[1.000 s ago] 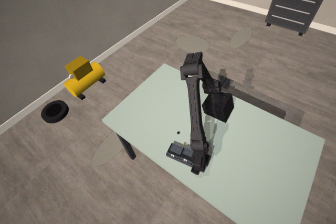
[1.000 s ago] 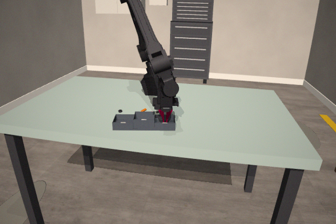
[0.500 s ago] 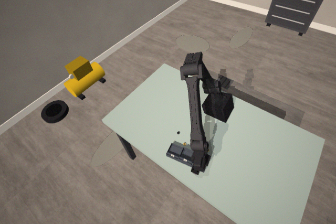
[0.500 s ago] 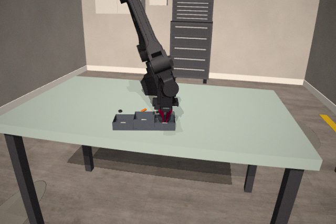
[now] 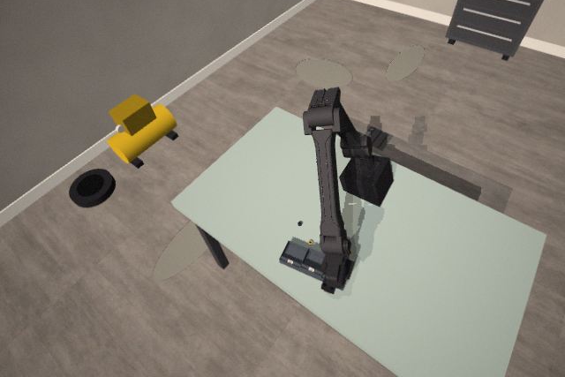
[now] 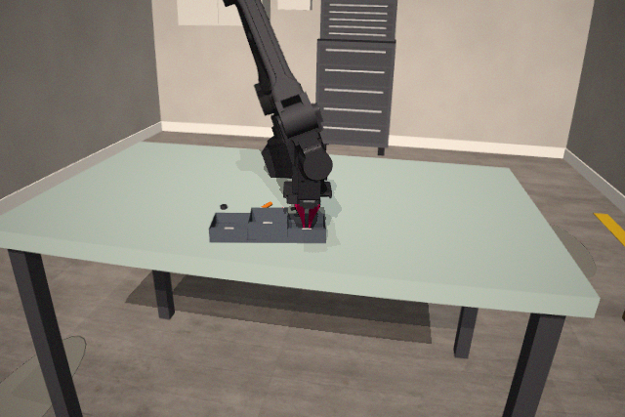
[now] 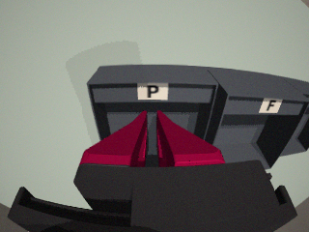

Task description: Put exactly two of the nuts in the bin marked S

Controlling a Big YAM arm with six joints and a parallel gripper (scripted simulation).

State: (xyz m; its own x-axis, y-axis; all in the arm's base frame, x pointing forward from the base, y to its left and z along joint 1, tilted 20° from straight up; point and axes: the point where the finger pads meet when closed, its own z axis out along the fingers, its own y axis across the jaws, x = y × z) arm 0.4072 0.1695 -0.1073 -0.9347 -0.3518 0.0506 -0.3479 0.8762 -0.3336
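Note:
My gripper (image 6: 307,226) (image 7: 152,117) is shut but for a narrow gap, with nothing seen between its red fingertips. The tips point down into the bin marked P (image 6: 316,236) (image 7: 121,74). The bin marked F (image 6: 267,233) (image 7: 237,88) adjoins it. The third bin (image 6: 229,237) stands beyond F; its letter is too small to read. A small dark nut-like thing (image 5: 299,222) (image 6: 224,206) lies behind the third bin. A small orange-yellow thing (image 5: 311,242) (image 6: 267,204) lies behind the F bin; its kind is unclear. The bins' floors are mostly hidden.
The three bins stand in a row near one long edge of the pale green table (image 5: 433,272) (image 6: 429,230). The arm (image 5: 327,181) (image 6: 272,59) reaches over the P bin and hides part of the table behind it in the top view.

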